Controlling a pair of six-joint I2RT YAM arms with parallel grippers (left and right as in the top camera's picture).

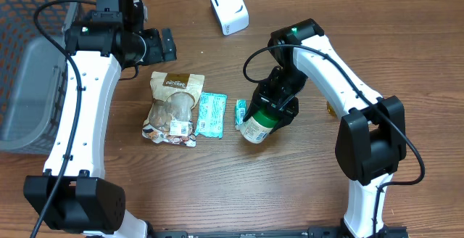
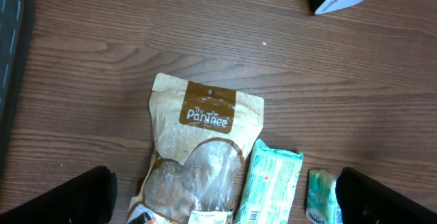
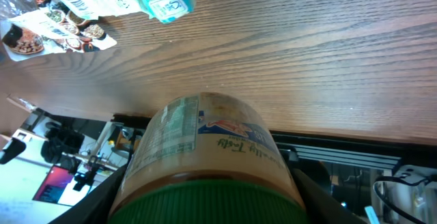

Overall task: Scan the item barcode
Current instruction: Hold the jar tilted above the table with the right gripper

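Spreading under everything, the brown wooden table [image 1: 217, 202] carries a grey plastic mesh basket [image 1: 29, 20] at its far left. Left of centre lies a brown-and-clear snack pouch [image 2: 205, 135]. The tan-filled plastic jar with a green screw lid [image 3: 205, 142] lies tilted just right of centre, clamped at its lid end by the right gripper [image 3: 212, 207]. The left gripper [image 1: 158, 46] hangs spread wide and empty, far of the pouch. A white boxy barcode scanner [image 1: 228, 8] stands well apart at the far edge. A flat teal wrapped packet [image 1: 212, 115] lies just right of the pouch, and a small green sachet [image 1: 240, 112] sits between it and the jar.

The jar looks rigid and fairly heavy, with a slick label. A hold near the lid seems wise, since it leaves the label uncovered. I cannot make out the barcode.
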